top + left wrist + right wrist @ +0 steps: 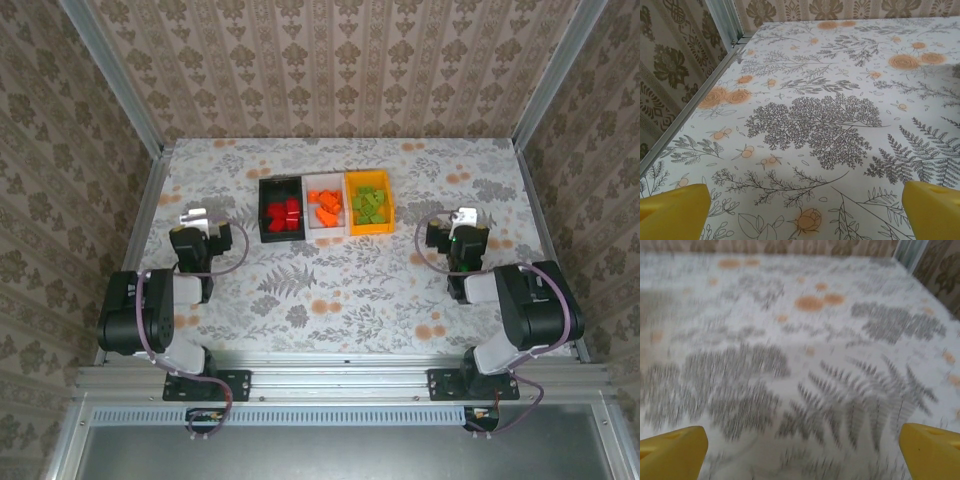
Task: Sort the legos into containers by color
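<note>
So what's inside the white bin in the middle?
The white bin holds a loose pile of orange legos, no other color showing. Its floor and any bricks beneath the top ones are covered, so no exact count.

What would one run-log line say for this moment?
red legos: black bin | orange legos: white bin | green legos: orange-yellow bin | left gripper: open, empty | right gripper: open, empty
</note>
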{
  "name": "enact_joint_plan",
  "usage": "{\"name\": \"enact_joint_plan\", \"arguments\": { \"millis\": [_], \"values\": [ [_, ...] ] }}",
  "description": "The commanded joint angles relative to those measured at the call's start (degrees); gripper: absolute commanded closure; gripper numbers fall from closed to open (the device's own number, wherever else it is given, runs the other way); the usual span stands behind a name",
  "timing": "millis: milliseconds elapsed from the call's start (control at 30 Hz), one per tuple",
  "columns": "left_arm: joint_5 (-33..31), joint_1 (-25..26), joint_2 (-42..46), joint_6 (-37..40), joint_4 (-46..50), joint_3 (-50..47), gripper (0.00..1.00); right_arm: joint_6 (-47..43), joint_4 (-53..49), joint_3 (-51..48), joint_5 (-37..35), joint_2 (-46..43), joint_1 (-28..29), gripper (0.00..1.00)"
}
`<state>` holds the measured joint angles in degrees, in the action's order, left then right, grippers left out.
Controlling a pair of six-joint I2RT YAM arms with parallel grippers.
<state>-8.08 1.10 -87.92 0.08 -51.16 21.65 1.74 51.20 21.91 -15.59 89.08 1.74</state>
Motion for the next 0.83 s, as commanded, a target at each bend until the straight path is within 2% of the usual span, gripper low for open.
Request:
{"name": "enact_joint_plan", "arguments": {
  "millis": [0, 800],
  "values": [
    [0.59, 1.26, 0.20, 2.03, 1.61, 0.95, 0.00, 2.35, -0.57, 0.65, 4.87, -1.24, -0.33, 0.00],
    [2.21, 0.83, 0.22, 2.01, 2.10, 1.20, 0.00, 1.88, 0.13, 0.24, 4.34, -1.43, 0.12, 0.00]
  ]
}}
